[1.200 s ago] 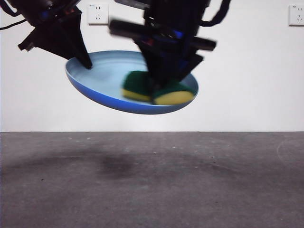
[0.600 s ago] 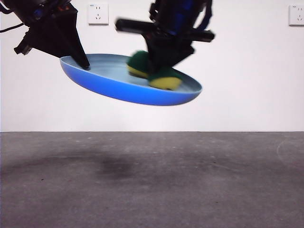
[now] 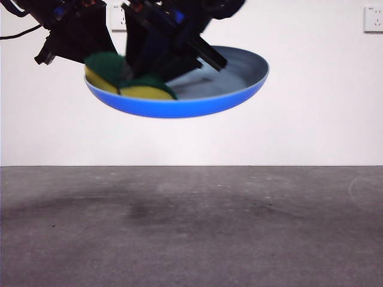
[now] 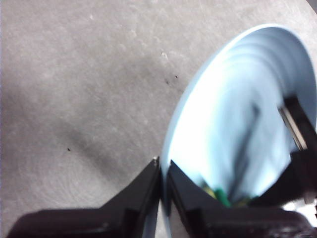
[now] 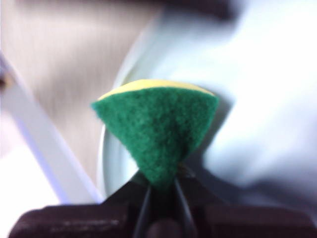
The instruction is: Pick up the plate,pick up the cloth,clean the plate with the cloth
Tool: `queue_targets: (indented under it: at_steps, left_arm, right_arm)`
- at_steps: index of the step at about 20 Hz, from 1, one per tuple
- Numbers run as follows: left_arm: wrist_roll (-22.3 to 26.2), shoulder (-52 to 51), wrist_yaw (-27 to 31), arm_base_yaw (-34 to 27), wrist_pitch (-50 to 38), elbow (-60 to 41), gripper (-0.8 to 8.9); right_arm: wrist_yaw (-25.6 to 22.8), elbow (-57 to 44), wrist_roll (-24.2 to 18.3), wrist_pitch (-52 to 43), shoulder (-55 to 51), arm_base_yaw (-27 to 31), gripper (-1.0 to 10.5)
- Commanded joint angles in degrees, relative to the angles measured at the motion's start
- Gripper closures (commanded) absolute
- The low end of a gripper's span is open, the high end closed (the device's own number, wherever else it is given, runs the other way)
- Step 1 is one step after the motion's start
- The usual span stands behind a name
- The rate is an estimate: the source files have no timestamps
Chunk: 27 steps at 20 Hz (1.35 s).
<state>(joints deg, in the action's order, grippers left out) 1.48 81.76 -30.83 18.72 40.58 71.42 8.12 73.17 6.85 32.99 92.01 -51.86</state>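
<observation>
The grey tabletop [image 3: 191,227] lies bare and well below everything held, with open room under the plate and to the side away from the arms. The light blue plate [image 3: 179,104] hangs in the air, tilted, its far rim raised. The left gripper [image 4: 163,171] has its jaws closed narrowly on the plate's rim, one jaw on each face. The right gripper [image 5: 161,191] pinches the cloth [image 5: 158,134], a yellow sponge with a green layer, just beyond its jaws, pressed inside the plate close beside the left jaws. Two wall sockets [image 3: 374,18] sit on the white wall behind.
</observation>
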Motion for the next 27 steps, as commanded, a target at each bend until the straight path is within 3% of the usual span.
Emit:
queue_targets:
  at_steps: [1,3,6,7,8,10,12,16,18,22,27]
  left_arm:
    - [-1.25,-0.24,-2.01,-0.70,-0.55,0.09,8.21]
    - [-1.18,-0.24,-1.33,-0.87,0.31,0.09,8.22]
    - [0.92,-0.24,3.69,-0.81,2.97,0.09,8.21]
    - [1.92,-0.24,4.83,-0.76,4.17,0.09,8.21]
    - [2.47,-0.24,5.51,-0.70,4.96,0.09,8.21]
    - [3.30,-0.24,5.68,-0.70,5.75,0.09,8.21]
    - [3.30,-0.24,5.64,-0.70,5.66,0.09,8.22]
    - [3.28,-0.24,5.25,-0.70,5.22,0.09,8.21]
    - [3.30,-0.24,5.33,-0.70,4.92,0.09,8.21]
    - [3.30,-0.24,7.41,-0.72,3.61,0.09,8.21]
    - [4.61,2.84,19.04,-0.94,2.32,0.09,8.21]
  right_arm:
    - [-5.77,-0.61,-2.14,8.59,1.01,0.31,9.6]
    - [-16.04,-0.61,-2.25,13.88,0.96,0.52,9.6]
    - [-37.22,-0.61,-2.25,13.51,0.87,1.14,9.6]
    - [-42.58,-0.61,-2.29,10.78,0.87,1.27,9.6]
    - [-44.59,-0.61,-2.62,8.41,0.81,1.36,9.6]
    - [-43.56,-0.61,-3.45,3.23,0.55,2.19,9.6]
    - [-38.99,-0.61,-3.52,-1.92,0.55,2.82,9.6]
    - [-21.00,-0.61,-3.26,-10.23,0.57,3.98,9.6]
    - [-15.74,-0.61,-2.56,-12.79,0.57,3.85,9.6]
    - [-14.95,-0.61,-1.95,-14.36,-0.26,3.41,9.6]
    - [-18.27,-0.61,-1.95,-10.51,-4.61,3.43,9.6]
